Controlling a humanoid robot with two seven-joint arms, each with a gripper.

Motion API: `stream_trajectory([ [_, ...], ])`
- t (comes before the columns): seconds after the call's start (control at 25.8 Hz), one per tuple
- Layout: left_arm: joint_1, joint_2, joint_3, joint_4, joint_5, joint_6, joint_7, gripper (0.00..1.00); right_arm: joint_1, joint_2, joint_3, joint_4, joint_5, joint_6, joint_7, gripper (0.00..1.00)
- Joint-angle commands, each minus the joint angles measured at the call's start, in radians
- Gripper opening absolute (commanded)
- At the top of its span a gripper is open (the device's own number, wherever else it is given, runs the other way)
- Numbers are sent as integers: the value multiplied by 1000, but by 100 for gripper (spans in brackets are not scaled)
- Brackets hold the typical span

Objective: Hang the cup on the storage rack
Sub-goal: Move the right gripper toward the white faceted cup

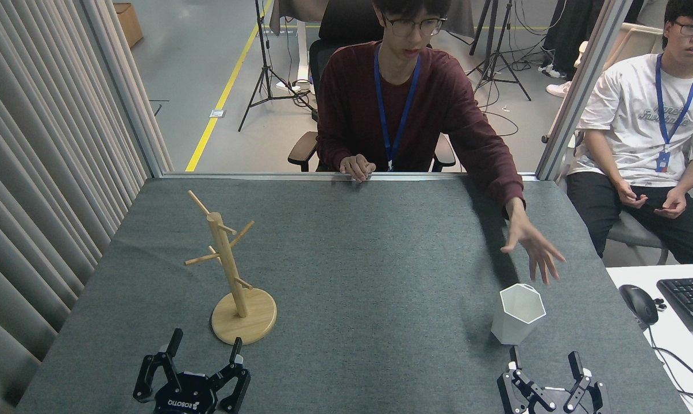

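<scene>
- Step in hand, as we judge it: the very start. The cup [518, 313] stands upright on the grey surface [369, 253], mouth up, at our right front; nothing grips it and it is not yet on the storage rack [231, 270].
- The storage rack stands at our left front, well apart from the cup, post upright on its round disc base, thin pegs angled upward on several sides. All pegs are bare.
- Right pincer [545, 359]: fingers spread wide, empty, touching nothing. It sits just on the near side of the cup, fingertips pointing toward it, a small gap between tips and cup wall.
- Left pincer [206, 345]: likewise spread open and empty, just in front of the rack's base, not touching it as far as we can tell.
- A person's hand [530, 244] hovers above and just behind the cup, fingers splayed, not in contact with it. The person sits at the far edge of the surface; a second person sits off to the right.
- Next move, in our judgement: wait until the hand is clear, then advance the right pincer to take the cup by its wall or rim.
- The rim tab with its hole is not clearly resolved here; its orientation must be known, since the hole has to slip over a peg.
- The carry crosses the whole surface leftward.
</scene>
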Motion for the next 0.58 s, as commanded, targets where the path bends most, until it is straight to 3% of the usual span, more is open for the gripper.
stream_trajectory([
  [0.0,-1,0,0,1,1,-2,0,100,0,-2,0,7,0,5,-8,99],
  [0.19,-2,-11,3,7,8,2,-1,100,-31,-5,0,99,4,5,-2,99],
  [0.54,2,-11,3,4,8,2,-3,99,-187,-40,18,294,10,-7,-1,99],
])
